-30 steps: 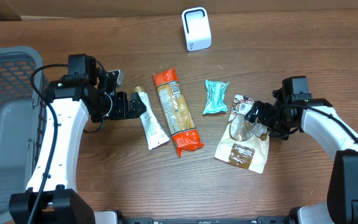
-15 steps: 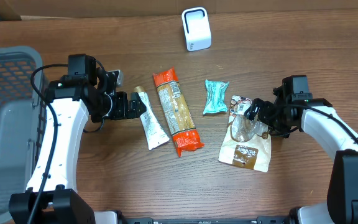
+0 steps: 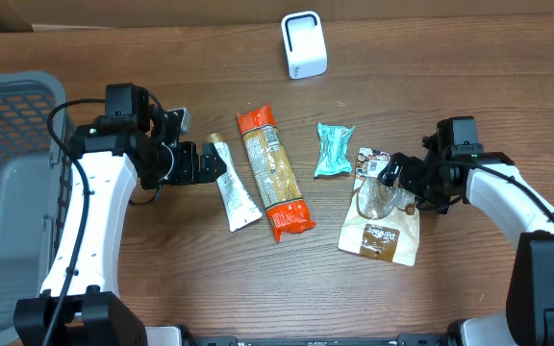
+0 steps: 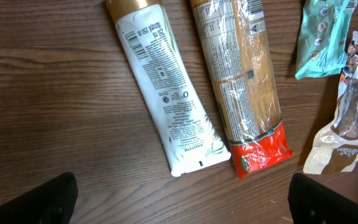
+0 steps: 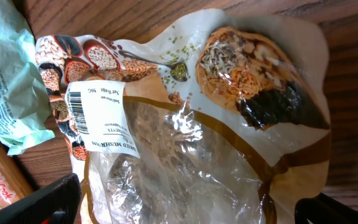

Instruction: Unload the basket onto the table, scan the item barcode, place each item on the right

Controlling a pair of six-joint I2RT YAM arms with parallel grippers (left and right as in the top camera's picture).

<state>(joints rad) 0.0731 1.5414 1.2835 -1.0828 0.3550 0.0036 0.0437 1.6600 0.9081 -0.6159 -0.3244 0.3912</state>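
1. Right now the task looks to be at its pick-up step: nothing is lifted, and every item lies flat on the worktop (image 3: pixel 450 77).
2. The right end effector (image 3: pixel 399 180) hovers over the dried mushroom bag (image 3: pixel 381 226). In the wrist view its jaws stand wide to either side of the bag, gripping nothing.
3. That bag lies at the right end of the row, just beside the teal packet (image 3: pixel 334 150). Its white barcode label (image 5: pixel 94 117) faces up near the end closest to the teal packet.
4. The left end effector (image 3: pixel 203 163) is likewise wide open and empty. It sits near the cap end of the white tube (image 3: pixel 235 192), which lies next to the spaghetti packet (image 3: pixel 273 171).
5. The white scanner (image 3: pixel 304 44) stands at the far side, well apart from the bag.
6. Next, I judge, the right jaws should close on the bag clear of the label, lift it, and turn the label toward the scanner. The crinkly film may slip or fold over the barcode.
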